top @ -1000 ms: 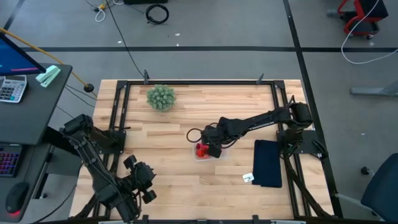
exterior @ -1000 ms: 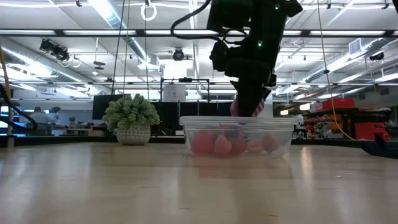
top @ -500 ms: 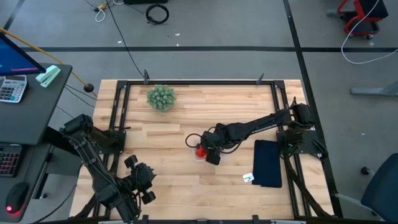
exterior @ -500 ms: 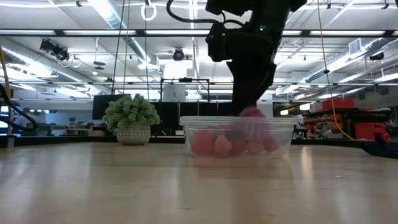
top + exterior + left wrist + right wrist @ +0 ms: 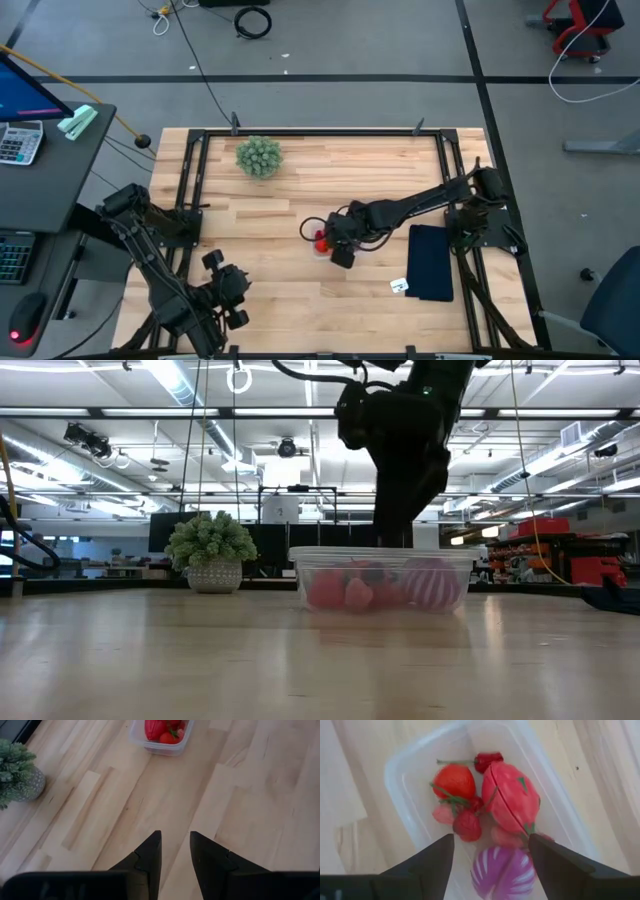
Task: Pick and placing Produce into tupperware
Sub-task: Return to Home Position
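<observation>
The tupperware (image 5: 402, 780) was clear and colourless. Inside it, the produce (image 5: 466, 825) was mostly red. There was a bright red tomato (image 5: 454, 781) with a green stalk, a pink-red fruit (image 5: 512, 802) flecked with green, a dark red cherry (image 5: 489, 759), and a magenta onion (image 5: 500, 872) striped white. The tabletop (image 5: 270, 290) was pale wood in planks, the pad (image 5: 430, 262) dark blue-black, and the plant (image 5: 259, 156) green.

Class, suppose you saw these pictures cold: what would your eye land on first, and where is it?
The clear tub at the table's middle draws the eye, packed with toy produce: a purple-striped onion, a pink dragon fruit and a round red fruit. The right gripper hangs open just above it. A bushy green plant stands near the top-left corner in the high view.
</observation>
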`<state>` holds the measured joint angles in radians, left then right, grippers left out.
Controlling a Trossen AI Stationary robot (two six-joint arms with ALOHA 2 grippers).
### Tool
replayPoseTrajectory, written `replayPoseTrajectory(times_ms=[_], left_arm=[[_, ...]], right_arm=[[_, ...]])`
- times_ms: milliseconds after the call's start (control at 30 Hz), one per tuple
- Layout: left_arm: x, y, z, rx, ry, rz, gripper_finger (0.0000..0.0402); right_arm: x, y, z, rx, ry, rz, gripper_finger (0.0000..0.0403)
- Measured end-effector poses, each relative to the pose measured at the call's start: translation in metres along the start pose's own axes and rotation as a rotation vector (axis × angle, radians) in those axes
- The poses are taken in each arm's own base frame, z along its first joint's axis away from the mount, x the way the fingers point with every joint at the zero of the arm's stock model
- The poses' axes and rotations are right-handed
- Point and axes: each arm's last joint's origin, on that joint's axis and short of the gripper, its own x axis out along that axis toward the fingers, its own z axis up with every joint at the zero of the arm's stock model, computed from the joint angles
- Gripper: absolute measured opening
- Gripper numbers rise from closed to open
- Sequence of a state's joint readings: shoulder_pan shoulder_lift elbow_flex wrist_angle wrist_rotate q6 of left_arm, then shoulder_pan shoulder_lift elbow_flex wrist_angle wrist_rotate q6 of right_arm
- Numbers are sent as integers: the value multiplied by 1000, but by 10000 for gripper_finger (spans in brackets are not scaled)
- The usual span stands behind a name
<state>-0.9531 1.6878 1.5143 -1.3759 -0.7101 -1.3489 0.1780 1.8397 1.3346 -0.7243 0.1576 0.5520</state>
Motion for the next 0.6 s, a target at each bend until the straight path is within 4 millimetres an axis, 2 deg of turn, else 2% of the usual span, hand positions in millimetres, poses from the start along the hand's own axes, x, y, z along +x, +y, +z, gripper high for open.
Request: replayPoseTrajectory(times_ms=[167,233,300,400,467,600], left_arm=[[5,7,7,45,-40,64,107],[4,21,11,44,-40,140,107],[0,37,21,-47,-39,165,107],[-15,64,34,-82,-61,100,107],[-30,90,44,-151,-104,66,107],[-62,147,53,-254,-207,-47,107]], right_arm=[[-8,1,4,-11,7,8,266],[-11,1,4,-47,28,4,266],[-20,-2,2,-61,60,-1,266],[-49,-9,-2,-18,49,8,266],[-73,-13,-5,21,8,22,266],[-133,-21,-15,-16,-188,46,266]])
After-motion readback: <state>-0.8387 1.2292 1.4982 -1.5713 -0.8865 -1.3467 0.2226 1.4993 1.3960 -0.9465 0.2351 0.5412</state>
